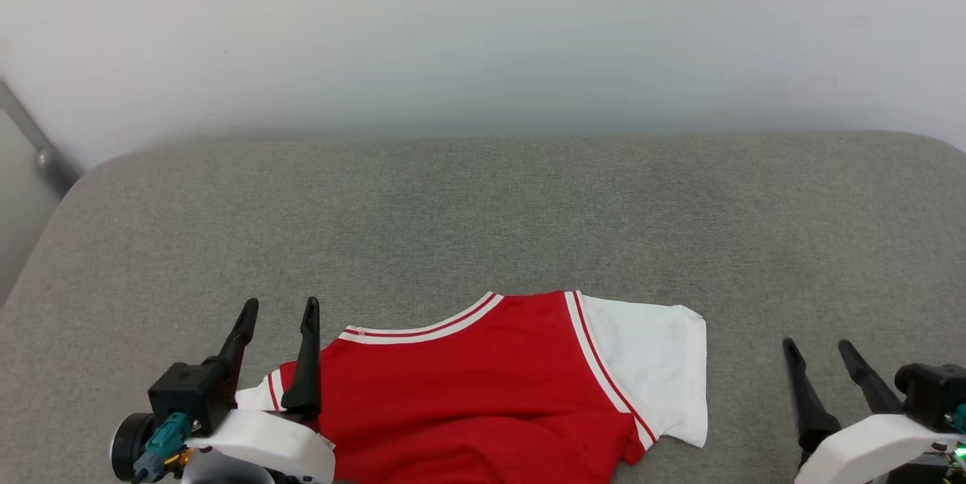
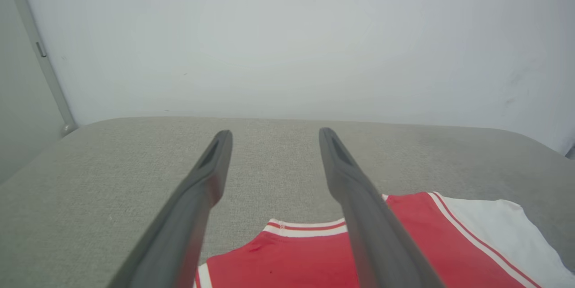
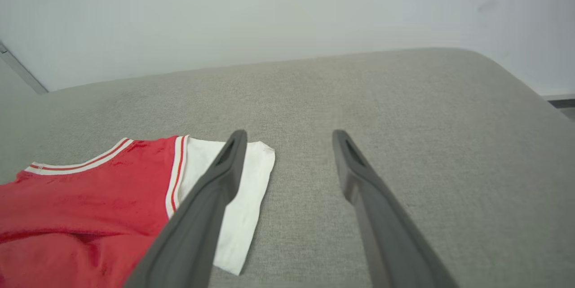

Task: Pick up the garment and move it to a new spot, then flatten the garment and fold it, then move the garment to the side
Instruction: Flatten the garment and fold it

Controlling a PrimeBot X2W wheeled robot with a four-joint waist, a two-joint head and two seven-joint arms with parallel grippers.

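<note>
Head view: shirt point(image 1: 483, 393) lies flat at the near edge of the counter point(image 1: 483, 212), about mid-way L to R. Collar points to the far edge, and the body runs back twd the robot, off the bottom of the pic. L hand point(image 1: 280, 305) is wide open w/ nothing in it. One finger sits over the shirt's L shoulder; can't tell if it touches. R hand point(image 1: 816, 345) is wide open too, empty, above bare counter apart from the white R sleeve. So the L hand is nearer.

L wrist view: L hand point(image 2: 275, 133) open, shirt point(image 2: 292, 261) just under it, collar between the fingers.

R wrist view: R hand point(image 3: 290, 134) open, shirt point(image 3: 90, 189) off to its L. A reach that way looks needed.
</note>
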